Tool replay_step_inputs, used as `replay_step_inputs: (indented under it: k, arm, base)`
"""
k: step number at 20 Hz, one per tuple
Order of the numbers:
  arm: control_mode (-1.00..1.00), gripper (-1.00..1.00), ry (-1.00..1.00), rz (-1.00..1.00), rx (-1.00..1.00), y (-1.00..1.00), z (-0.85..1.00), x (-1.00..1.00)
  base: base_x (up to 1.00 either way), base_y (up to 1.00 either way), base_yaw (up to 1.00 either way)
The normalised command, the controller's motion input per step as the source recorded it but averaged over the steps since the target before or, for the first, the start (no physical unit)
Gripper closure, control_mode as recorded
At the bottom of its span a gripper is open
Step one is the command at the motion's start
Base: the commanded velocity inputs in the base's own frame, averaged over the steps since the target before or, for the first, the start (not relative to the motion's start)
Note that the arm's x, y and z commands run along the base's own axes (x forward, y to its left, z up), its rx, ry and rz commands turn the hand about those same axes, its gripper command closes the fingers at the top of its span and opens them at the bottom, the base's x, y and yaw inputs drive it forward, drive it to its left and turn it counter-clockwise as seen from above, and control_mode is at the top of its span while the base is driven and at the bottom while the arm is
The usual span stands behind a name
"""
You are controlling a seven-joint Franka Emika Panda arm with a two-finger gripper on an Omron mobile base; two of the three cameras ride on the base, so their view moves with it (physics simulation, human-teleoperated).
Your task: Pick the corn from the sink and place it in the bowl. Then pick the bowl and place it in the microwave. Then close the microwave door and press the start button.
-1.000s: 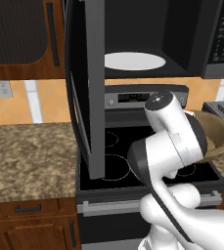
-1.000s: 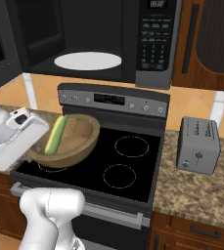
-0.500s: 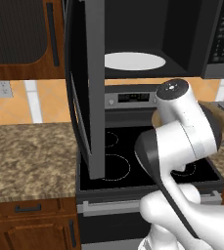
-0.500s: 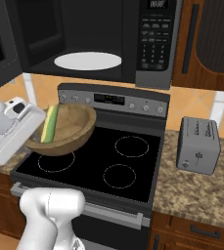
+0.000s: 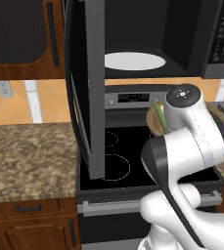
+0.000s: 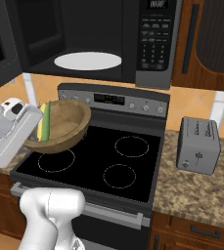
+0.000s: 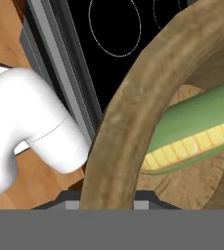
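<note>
Right now the tool point(image 6: 41, 128) is clamped on the near rim of the bowl point(image 6: 64, 126), holding it in the air above the black glass-top stove point(image 6: 108, 163). The bowl is tilted. The corn point(image 6: 45, 128) lies inside the bowl against the gripped edge; in the hand view its yellow kernels and green husk point(image 7: 194, 129) rest across the bowl's brown inner wall point(image 7: 128, 107), just past the rim.

From the left base view the bowl point(image 5: 155, 122) peeks out behind the arm's white wrist, with the green end of the corn point(image 5: 160, 114) standing up above its rim.

Above the stove the microwave point(image 6: 108, 39) stands open, its white round plate point(image 6: 87, 60) bare inside the cavity. The microwave door point(image 5: 86, 88) is swung out wide to the left, its edge facing the left base camera. The bowl hangs lower than the cavity floor and in front of it.

A steel toaster point(image 6: 198, 145) sits on the speckled bench point(image 6: 196, 190) to the right of the stove, well apart from the bowl.
</note>
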Motion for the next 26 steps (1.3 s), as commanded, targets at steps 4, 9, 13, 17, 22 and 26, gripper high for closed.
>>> replay_step_inputs:
  k: [4, 9, 13, 17, 22, 26]
  arm:
    - [-1.00, 1.00, -0.01, 0.03, 0.00, 0.01, 0.00, 0.00]
    - [-1.00, 1.00, 0.00, 0.00, 0.00, 0.00, 0.00, 0.00]
    - [-1.00, 1.00, 0.00, 0.00, 0.00, 0.00, 0.00, 0.00]
    - [-1.00, 1.00, 0.00, 0.00, 0.00, 0.00, 0.00, 0.00]
    - [-1.00, 1.00, 0.00, 0.05, 0.00, 0.00, 0.00, 0.00]
    - [-1.00, 1.00, 0.00, 0.13, 0.01, -0.01, 0.00, 0.00]
  base:
    - [0.00, 0.00, 0.00]
    - [0.00, 0.00, 0.00]
    - [0.00, 0.00, 0.00]
    - [0.00, 0.00, 0.00]
    - [0.00, 0.00, 0.00]
    - [0.00, 0.00, 0.00]
